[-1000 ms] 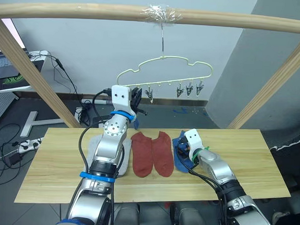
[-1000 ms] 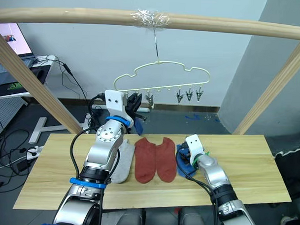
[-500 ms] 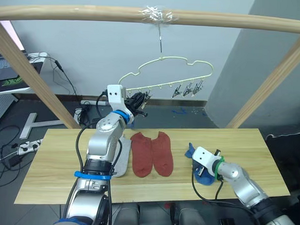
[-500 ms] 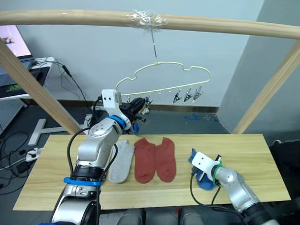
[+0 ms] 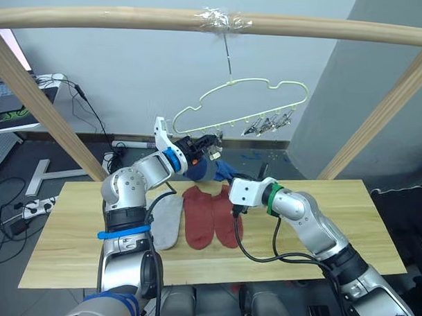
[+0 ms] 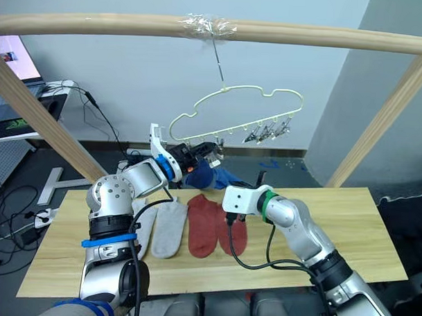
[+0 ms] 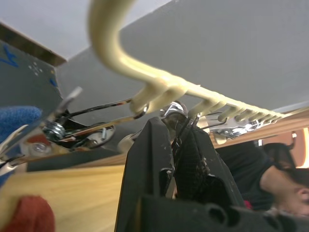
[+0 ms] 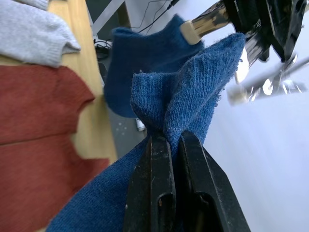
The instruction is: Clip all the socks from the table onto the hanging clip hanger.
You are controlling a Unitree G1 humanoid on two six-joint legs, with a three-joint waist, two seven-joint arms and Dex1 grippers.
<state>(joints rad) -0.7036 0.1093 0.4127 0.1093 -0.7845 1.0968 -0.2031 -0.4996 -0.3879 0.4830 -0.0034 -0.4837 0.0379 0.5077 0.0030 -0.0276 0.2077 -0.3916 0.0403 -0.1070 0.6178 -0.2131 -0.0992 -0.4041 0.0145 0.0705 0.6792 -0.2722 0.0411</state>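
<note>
Since a second ago, the right gripper [image 8: 166, 140] is no longer down at the right end of the sock row on the long light wooden plank table [image 5: 347, 225]; it is now raised to the left, carrying a soft blue knit ankle sock [image 8: 188, 116] pinched between its closed fingers. The thin pale yellow-green cloud-shaped wire clip hanger [image 5: 269, 87] is also hanging more tilted than before, its left end pulled low.

The left gripper [image 7: 176, 137] is holding that low end, its two black fingers squeezed onto a small metal clip [image 7: 174, 110] under the wire. A second blue sock [image 6: 200, 175] is hanging right beside it, apparently already clipped. On the table, two light grey socks [image 6: 168, 226] and two rust red socks [image 6: 203, 223] are lying flat side by side, waiting.

The step in hand looks like clipping the second blue sock. Judging from the right wrist view, the sock's cuff is sitting just short of the clip. The next move probably calls for the left fingers pressing the clip open while the right feeds the cuff edge between its metal tips, then releasing the clip before letting go of the sock.
</note>
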